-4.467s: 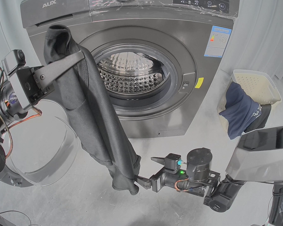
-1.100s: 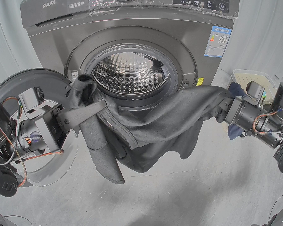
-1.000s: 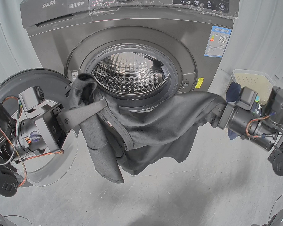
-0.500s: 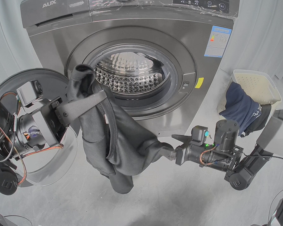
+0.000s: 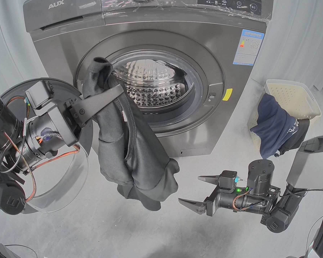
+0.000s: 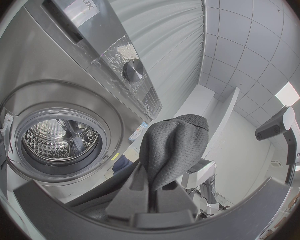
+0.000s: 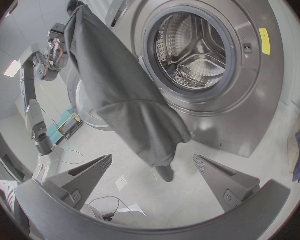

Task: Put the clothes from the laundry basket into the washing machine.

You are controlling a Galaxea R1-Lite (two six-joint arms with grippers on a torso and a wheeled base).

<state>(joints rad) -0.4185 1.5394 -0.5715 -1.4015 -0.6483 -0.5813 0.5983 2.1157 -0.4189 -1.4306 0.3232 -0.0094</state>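
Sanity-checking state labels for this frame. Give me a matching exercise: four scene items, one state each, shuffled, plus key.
Items
1. left gripper
2. right gripper
3. washing machine door
4. laundry basket

States
A. open
B. navy garment draped over its rim
C. jaws shut on the dark grey garment
D. jaws open, nothing held

Pairs: 1-C, 2-D, 3-A, 4-B
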